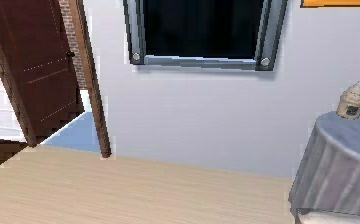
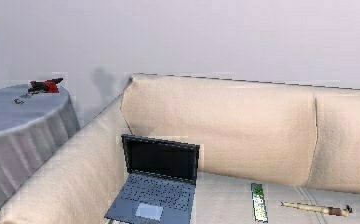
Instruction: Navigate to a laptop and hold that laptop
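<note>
A dark grey laptop (image 2: 155,180) lies on the seat of a cream sofa (image 2: 228,125) in the arm side view, near the sofa's left armrest. Its lid stands up with a black screen facing out, and its keyboard and touchpad show below.
A round table with a grey cloth (image 2: 23,125) stands left of the sofa with a red and black object (image 2: 45,86) on it. A green slim object (image 2: 257,200) and a thin tool (image 2: 316,208) lie on the sofa seat. In the forward view a brown door (image 1: 38,65) stands ajar, a dark window (image 1: 203,30) hangs on the wall, and a small statue (image 1: 351,99) tops a grey-clothed table (image 1: 333,165).
</note>
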